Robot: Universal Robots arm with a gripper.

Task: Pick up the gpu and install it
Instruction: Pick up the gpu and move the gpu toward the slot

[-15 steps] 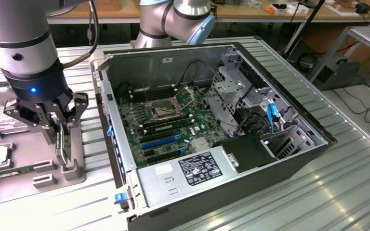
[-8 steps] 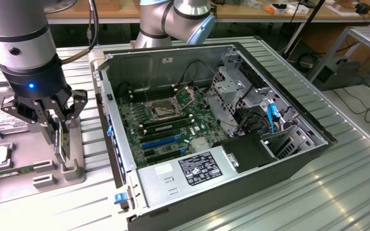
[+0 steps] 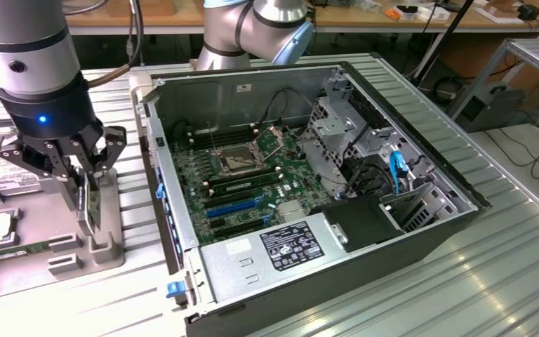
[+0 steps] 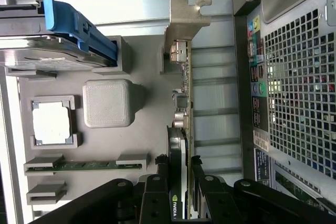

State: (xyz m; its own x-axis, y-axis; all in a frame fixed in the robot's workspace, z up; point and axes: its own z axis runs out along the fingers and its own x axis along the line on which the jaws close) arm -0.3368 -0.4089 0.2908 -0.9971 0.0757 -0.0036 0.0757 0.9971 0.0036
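The gpu [image 3: 89,202] hangs on edge above the grey holder tray [image 3: 101,246], at the exterior view's left of the open computer case [image 3: 344,175]. My gripper [image 3: 82,170] hangs straight down over it, a finger on each side of the card. In the wrist view the gpu [image 4: 185,103] is seen edge-on, with its silver bracket [image 4: 184,19] at the far end. There my gripper [image 4: 178,167] is shut on the card, its black fingers [image 4: 159,182] pressed against both faces. The card is lifted out of the holder.
The tray holds a hard drive [image 4: 52,51] with a blue clip, a processor chip [image 4: 51,121] and a green memory stick [image 4: 84,165]. The case's motherboard [image 3: 241,182] lies exposed, with blue expansion slots [image 3: 232,208]. The case's perforated rear wall [image 4: 299,93] stands close beside the card.
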